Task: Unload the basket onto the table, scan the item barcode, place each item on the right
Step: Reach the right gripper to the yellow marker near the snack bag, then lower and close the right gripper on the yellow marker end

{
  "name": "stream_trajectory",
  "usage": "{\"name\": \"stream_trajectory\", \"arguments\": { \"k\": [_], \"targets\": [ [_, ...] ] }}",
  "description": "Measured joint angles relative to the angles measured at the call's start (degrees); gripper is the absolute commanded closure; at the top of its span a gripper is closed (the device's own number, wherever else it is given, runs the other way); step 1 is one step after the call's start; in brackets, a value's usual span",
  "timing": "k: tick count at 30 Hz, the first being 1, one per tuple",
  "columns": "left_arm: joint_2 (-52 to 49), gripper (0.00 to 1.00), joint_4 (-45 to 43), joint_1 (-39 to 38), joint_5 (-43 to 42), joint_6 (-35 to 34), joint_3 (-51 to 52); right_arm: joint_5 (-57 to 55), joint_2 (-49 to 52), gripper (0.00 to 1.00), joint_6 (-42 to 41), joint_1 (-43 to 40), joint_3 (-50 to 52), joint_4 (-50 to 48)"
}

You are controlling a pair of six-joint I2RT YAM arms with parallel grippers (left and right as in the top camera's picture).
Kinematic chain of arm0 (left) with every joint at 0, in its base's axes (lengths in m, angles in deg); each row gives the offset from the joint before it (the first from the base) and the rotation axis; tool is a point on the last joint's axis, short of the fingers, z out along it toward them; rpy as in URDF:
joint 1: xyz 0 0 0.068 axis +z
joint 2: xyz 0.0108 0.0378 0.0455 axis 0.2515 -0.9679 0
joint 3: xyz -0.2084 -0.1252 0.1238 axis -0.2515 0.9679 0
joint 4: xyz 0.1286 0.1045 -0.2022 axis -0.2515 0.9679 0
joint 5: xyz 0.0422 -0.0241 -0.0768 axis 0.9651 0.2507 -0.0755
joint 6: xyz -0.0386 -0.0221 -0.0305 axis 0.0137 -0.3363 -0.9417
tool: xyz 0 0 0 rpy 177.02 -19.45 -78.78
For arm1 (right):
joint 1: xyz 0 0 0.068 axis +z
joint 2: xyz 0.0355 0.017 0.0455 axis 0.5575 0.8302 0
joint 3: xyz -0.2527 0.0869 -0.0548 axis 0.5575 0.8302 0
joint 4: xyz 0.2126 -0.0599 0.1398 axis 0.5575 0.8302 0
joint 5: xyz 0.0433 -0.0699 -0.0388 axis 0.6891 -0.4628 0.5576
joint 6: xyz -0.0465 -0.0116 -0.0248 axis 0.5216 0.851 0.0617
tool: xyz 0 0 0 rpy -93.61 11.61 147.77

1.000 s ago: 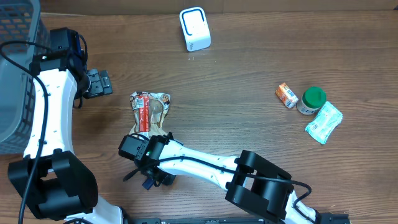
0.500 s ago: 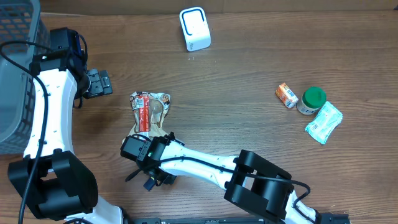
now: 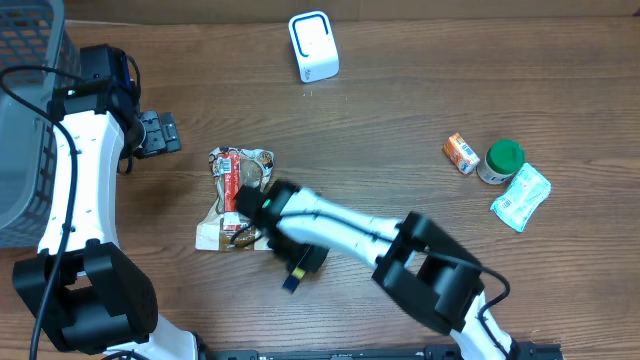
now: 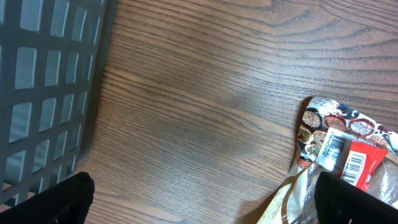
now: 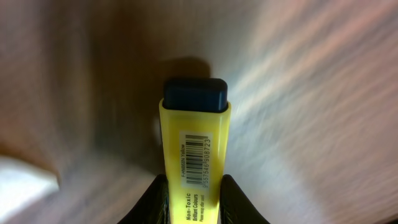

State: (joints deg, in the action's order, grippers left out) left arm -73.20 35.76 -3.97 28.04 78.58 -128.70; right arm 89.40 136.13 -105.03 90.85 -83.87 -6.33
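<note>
wooden table: far edge runs along the top of the overhead view; the widest bare stretch lies across the middle and far right, between the scanner and the right-hand cluster.
grey slatted basket: fills the far left corner, its wall closing off that side.
left arm: runs along the left side beside the basket; left gripper has its fingers spread wide, holding nothing, over bare wood just left of the snack packet.
right arm: crosses the near middle from near right toward the snack packet, covering that ground.
snack packet: lies flat left of centre, its near end partly under the right arm.
white scanner: stands at the far edge, well apart from both grippers.
green-lidded jar, pale sachet, orange packet: close together at the right.
yellow highlighter: pinched by the right gripper, dark cap pointing away, barcode label facing the wrist camera; backdrop smeared.
</note>
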Motion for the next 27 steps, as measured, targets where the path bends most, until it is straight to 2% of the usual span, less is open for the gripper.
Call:
{"name": "stream_trajectory", "arguments": {
  "k": [7,13,14,16,19,22,27],
  "targets": [
    [0.0,0.0,0.0,0.0,0.0,0.0,0.0,-5.8,0.0,0.78,18.2,-10.4,0.0,0.0],
    [0.0,0.0,0.0,0.0,0.0,0.0,0.0,-9.6,-0.2,0.77,29.0,-17.2,0.0,-5.0],
    [0.0,0.0,0.0,0.0,0.0,0.0,0.0,-9.9,-0.2,0.73,30.2,-18.2,0.0,-5.7],
    [0.0,0.0,0.0,0.0,0.0,0.0,0.0,-10.3,-0.3,0.57,32.9,-19.9,0.0,-7.0],
    [0.0,0.0,0.0,0.0,0.0,0.0,0.0,-11.2,0.0,0.45,37.5,-21.8,0.0,-8.6],
    [0.0,0.0,0.0,0.0,0.0,0.0,0.0,-11.0,0.1,0.41,42.7,-23.4,-0.5,-7.4],
    [0.0,0.0,0.0,0.0,0.0,0.0,0.0,-9.0,0.2,0.43,47.2,-25.3,-5.9,-1.2]
  ]
}}
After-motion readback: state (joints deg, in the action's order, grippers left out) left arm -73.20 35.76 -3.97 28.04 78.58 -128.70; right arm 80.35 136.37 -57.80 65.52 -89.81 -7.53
